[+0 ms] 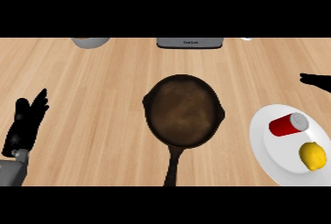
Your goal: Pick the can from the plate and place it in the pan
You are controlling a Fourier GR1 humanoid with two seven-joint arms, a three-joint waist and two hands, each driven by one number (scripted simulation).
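A red can (287, 124) with a silver top lies on its side on the white plate (271, 148) at the right. A dark round pan (183, 111) sits in the middle of the counter, its handle pointing toward me. My left hand (26, 124) rests open at the left edge, fingers up, far from the pan. Only the fingers of my right hand (317, 81) show at the right edge, above the plate and apart from the can.
A yellow lemon (313, 155) lies on the plate below the can. At the counter's back edge stand a grey bowl-like object (90, 42) and a grey appliance (191, 43). Bare wood surrounds the pan.
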